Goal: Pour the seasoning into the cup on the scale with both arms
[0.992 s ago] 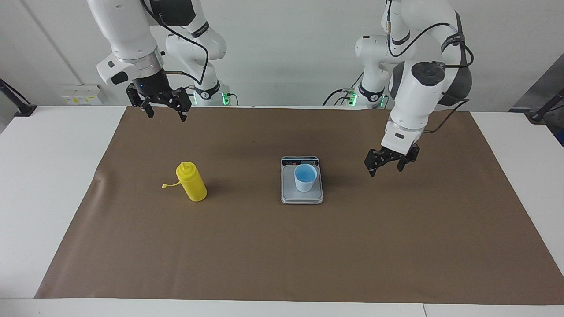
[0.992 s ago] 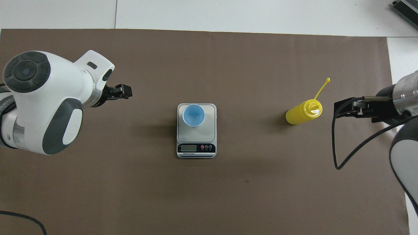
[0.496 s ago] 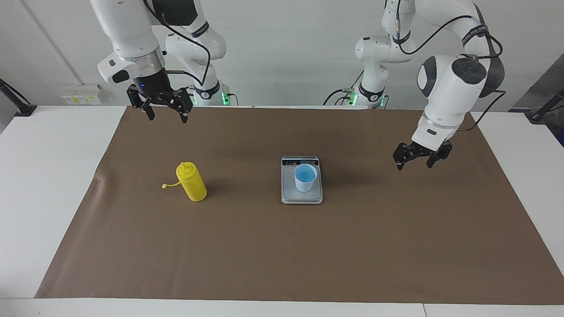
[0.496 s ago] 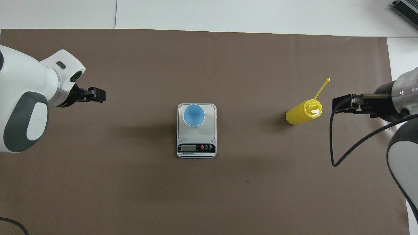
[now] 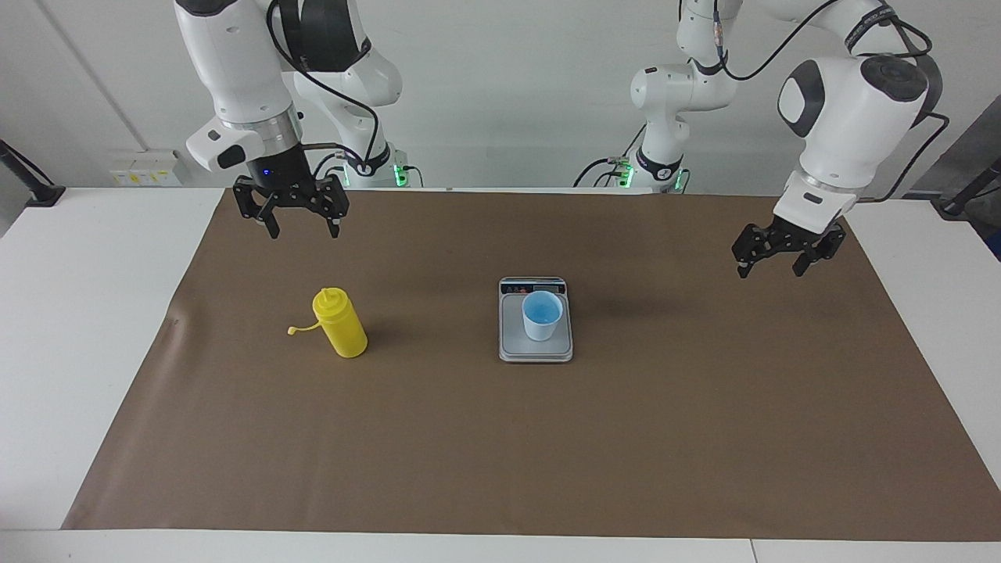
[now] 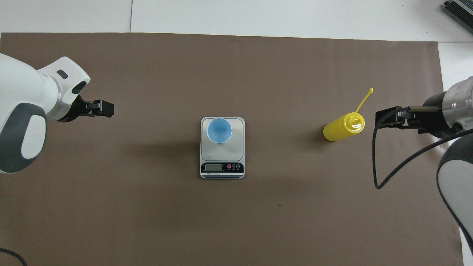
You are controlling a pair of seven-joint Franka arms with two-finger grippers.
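On the bench's brown mat [image 5: 500, 438] we list: scale [image 5: 536, 344] at centre, display toward the robots, carrying the upright cup [image 5: 542, 315], nothing visible inside; seasoning [image 5: 339, 322] upright toward the right arm's end, uncapped. Right tool [image 5: 298, 223] and left tool [image 5: 785, 262], both raised, fingers apart, holding nothing.

Two white jointed arms [image 5: 235, 70] with glossy rounded shells, dark grey round joint caps and dark grey oval side panels. Black cables looped loosely along the links, a silver metal ring at each wrist, a small blue light under the right wrist, green lights glowing at both bases. Black two-finger grippers, left [image 5: 788, 252] and right [image 5: 294, 211], each a black crossbar with short black fingers [image 5: 273, 223] and exposed bracket edges.
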